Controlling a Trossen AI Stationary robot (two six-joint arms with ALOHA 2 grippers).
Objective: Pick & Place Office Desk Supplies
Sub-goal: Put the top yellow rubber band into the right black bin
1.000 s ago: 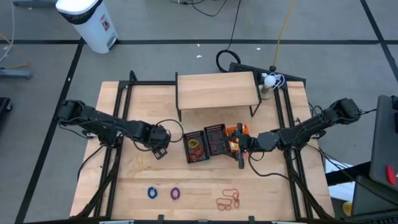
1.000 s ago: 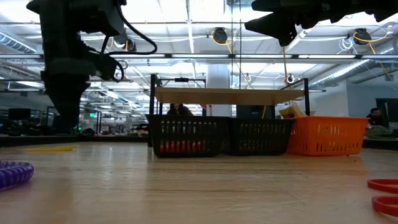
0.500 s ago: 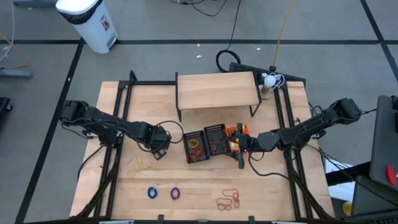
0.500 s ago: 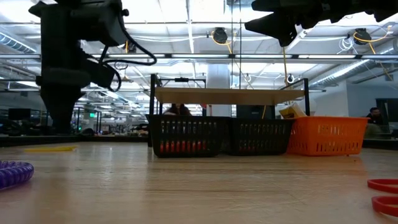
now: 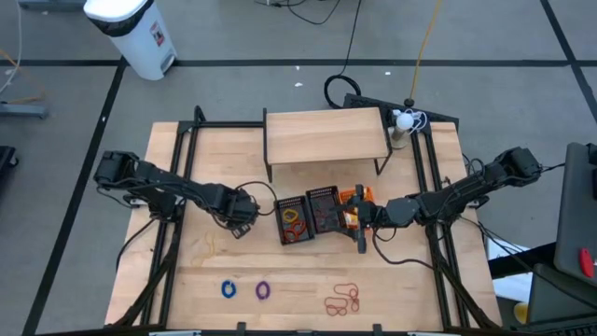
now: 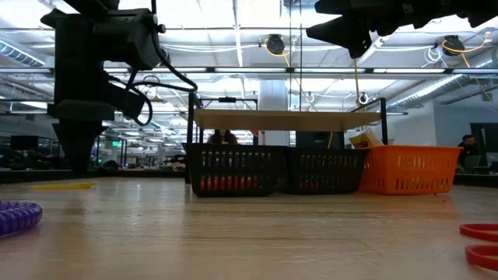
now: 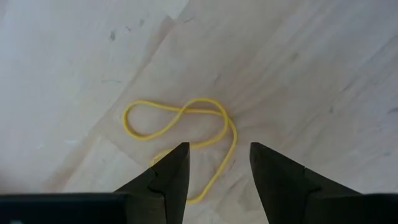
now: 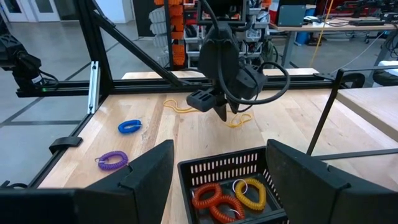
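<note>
The left gripper [image 7: 214,177] hangs over the wooden worktop [image 5: 187,271], its two fingers apart and holding nothing. A thin yellow band [image 7: 186,124] lies flat on the wood right under it. The right gripper [image 8: 217,180] waits above a black basket [image 8: 233,171], fingers apart too. Red and yellow coils [image 8: 227,198] sit inside the other black basket. A blue coil [image 5: 229,289], a purple coil [image 5: 262,290] and some red bands [image 5: 343,299] lie near the front edge of the worktop. An orange basket [image 6: 408,169] stands beside the black ones.
</note>
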